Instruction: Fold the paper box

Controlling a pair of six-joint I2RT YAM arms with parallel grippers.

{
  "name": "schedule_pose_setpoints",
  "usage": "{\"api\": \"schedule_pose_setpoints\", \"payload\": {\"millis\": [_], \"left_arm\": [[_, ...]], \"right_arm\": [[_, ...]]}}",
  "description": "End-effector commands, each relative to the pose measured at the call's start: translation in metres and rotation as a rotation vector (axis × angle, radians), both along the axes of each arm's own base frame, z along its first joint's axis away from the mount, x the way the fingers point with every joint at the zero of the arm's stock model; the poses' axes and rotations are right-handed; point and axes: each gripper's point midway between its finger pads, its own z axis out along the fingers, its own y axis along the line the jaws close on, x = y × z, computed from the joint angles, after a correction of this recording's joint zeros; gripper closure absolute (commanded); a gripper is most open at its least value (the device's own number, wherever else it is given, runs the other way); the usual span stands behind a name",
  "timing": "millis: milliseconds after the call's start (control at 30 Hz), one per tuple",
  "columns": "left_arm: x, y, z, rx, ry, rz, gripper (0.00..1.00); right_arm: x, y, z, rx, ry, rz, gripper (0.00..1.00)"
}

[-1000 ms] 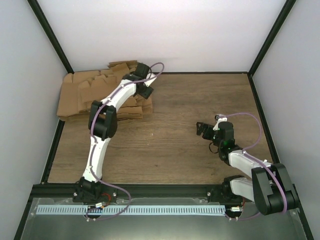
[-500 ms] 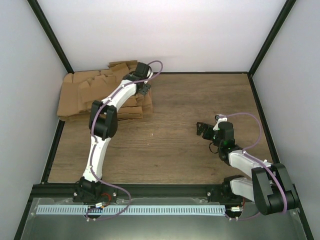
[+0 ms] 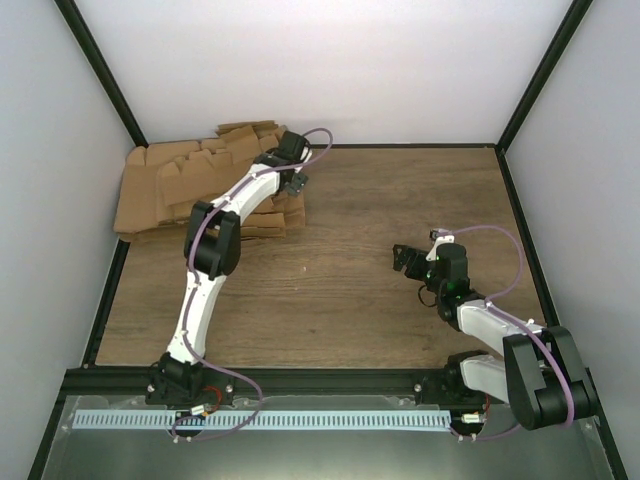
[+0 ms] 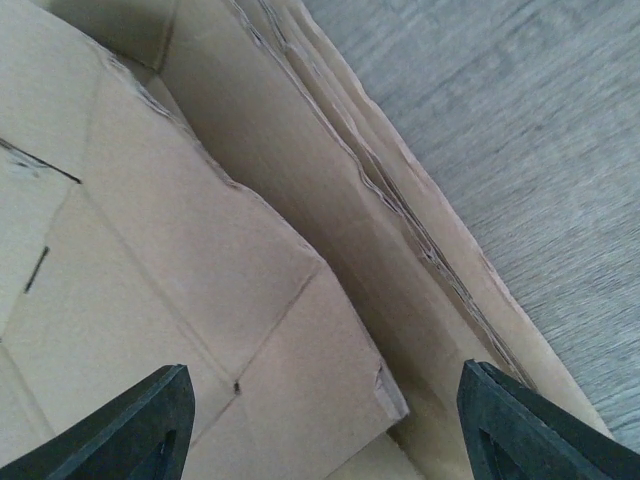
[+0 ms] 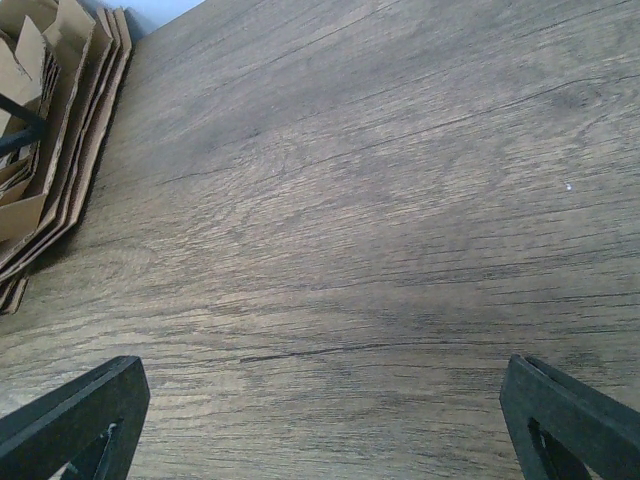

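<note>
Left gripper [image 4: 322,405]: edged slightly right over stack [image 3: 165,190] edge within the last second; spread, pinching nothing | paper box [image 4: 200,300]: top blank, flat on stack, beneath the fingertips | right gripper [image 5: 320,425]: unmoved, spread above table [image 3: 400,200] | verdict: pick-up likely imminent, folding not begun.

Spread pincer [image 5: 320,372] over table [image 5: 380,200]; cardboard pile [image 5: 55,170] left.

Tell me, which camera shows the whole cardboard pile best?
The top external view: the whole cardboard pile lies at the far left, the left hand over its right edge. The left wrist view shows only nearby sheets; the right wrist view only its layered edge.
</note>
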Motion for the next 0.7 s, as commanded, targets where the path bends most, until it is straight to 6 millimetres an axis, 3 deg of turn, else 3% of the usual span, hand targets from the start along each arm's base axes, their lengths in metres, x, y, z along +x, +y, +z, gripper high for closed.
{"api": "schedule_pose_setpoints", "payload": {"millis": [0,233,333,433,667], "left_arm": [[0.004,0.000,-0.010,0.017,0.005,0.002,0.27],[0.010,0.011,0.002,0.067,-0.048,0.051,0.56],[0.012,0.017,0.018,0.085,-0.086,0.077,0.78],[0.012,0.019,0.043,0.092,-0.132,0.095,0.93],[0.005,0.035,0.115,0.140,-0.264,0.165,0.96]], "right_arm": [[0.006,0.002,0.008,-0.014,-0.022,0.002,0.00],[0.006,0.002,0.007,-0.014,-0.020,0.000,0.00],[0.006,0.002,0.008,-0.014,-0.022,0.000,0.00],[0.006,0.002,0.008,-0.015,-0.020,0.000,0.00],[0.006,0.002,0.007,-0.015,-0.019,0.000,0.00]]}}
